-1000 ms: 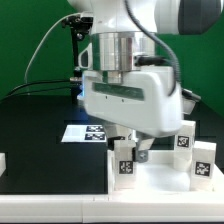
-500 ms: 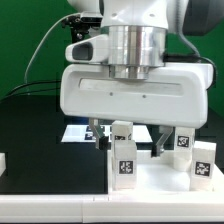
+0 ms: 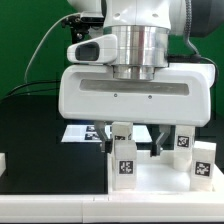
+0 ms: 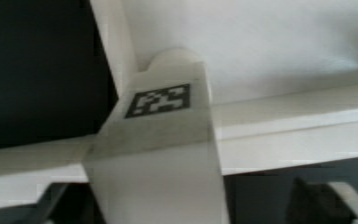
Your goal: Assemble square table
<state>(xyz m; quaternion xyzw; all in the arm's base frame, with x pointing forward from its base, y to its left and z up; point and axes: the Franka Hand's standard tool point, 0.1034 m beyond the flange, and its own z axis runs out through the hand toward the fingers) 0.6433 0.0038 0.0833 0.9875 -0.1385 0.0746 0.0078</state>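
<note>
Black table (image 3: 30, 130) under green backdrop; I am logging the square slab (image 3: 160, 180) lying lower right, legs (image 3: 124, 162) standing in its corners, one being screwed in, so little is remaining. Pincer (image 3: 137, 140) is straddling one leg; grip unclear. Wrist view is showing that leg's tag (image 4: 158, 102).

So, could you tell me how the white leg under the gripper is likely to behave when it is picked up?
The leg looks like chunky moulded plastic, so probably stiff and fairly light. Its smooth white faces may be a little slippery between the gripper fingers. It stands upright in the tabletop slab, being screwed in, so a sideways nudge is unlikely to tip it.
</note>
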